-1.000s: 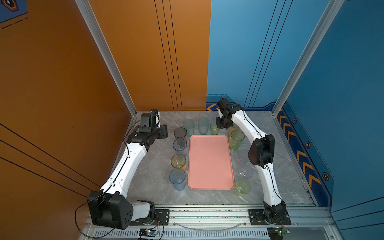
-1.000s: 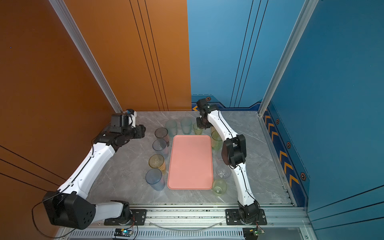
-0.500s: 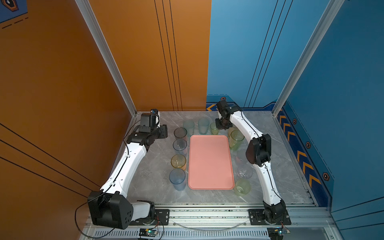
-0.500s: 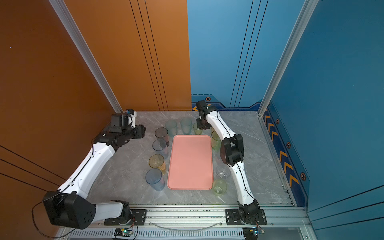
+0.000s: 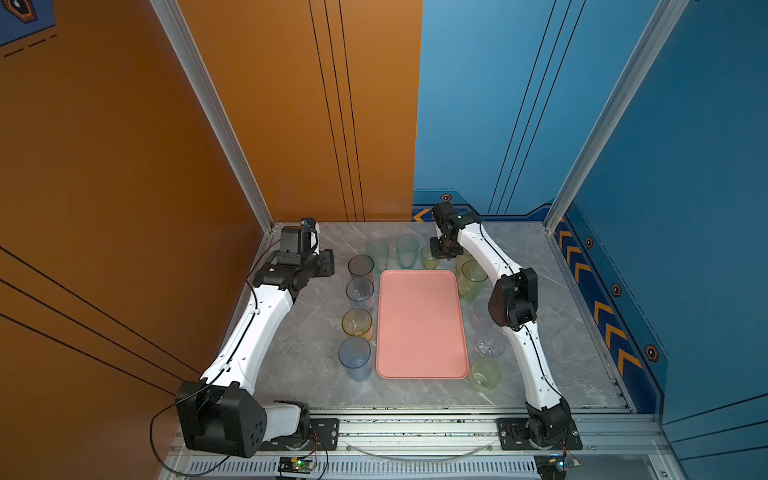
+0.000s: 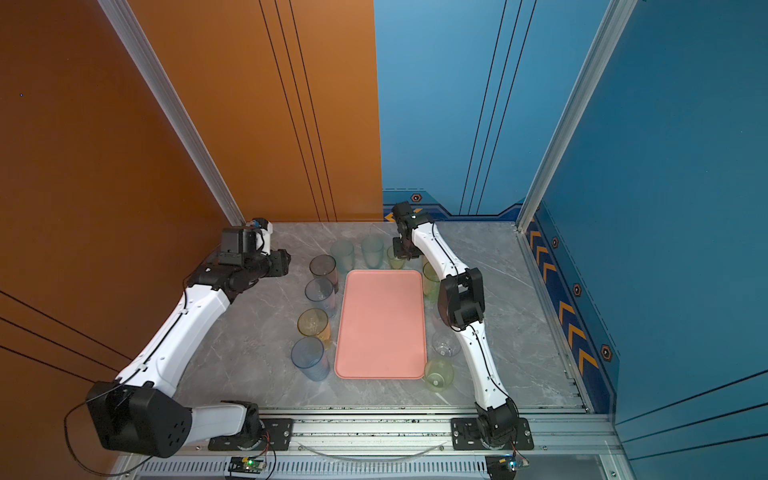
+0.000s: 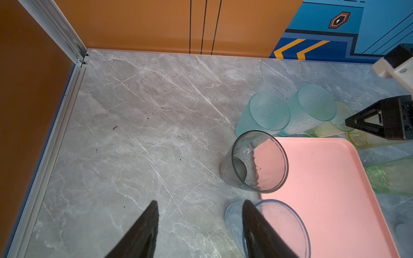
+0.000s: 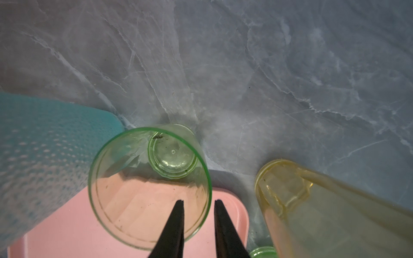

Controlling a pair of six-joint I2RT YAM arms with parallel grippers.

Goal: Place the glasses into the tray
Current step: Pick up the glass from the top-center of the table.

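The pink tray (image 5: pixel 419 324) (image 6: pixel 380 324) lies flat with nothing on it, and glasses stand around it. My right gripper (image 5: pixel 441 249) (image 8: pixel 199 202) is open at the far right corner of the tray. It straddles the rim of a short green glass (image 5: pixel 429 257) (image 8: pixel 149 185), one finger inside and one outside. My left gripper (image 5: pixel 328 266) (image 7: pixel 200 202) hangs open over bare table left of the grey glass (image 5: pixel 360 266) (image 7: pixel 259 160). One of its fingers shows in front of a pale blue glass (image 7: pixel 279 223), and nothing is between the jaws.
Amber (image 5: pixel 356 322) and blue (image 5: pixel 354 357) glasses stand left of the tray, two teal ones (image 5: pixel 377 251) behind it. A tall green glass (image 5: pixel 471 278), a clear one (image 5: pixel 489 345) and a green one (image 5: pixel 484 374) stand to its right. A tall yellow glass (image 8: pixel 324 212) stands beside my right gripper.
My right arm has shifted slightly to the left, bringing its gripper over the short green glass. The left arm has stayed still.
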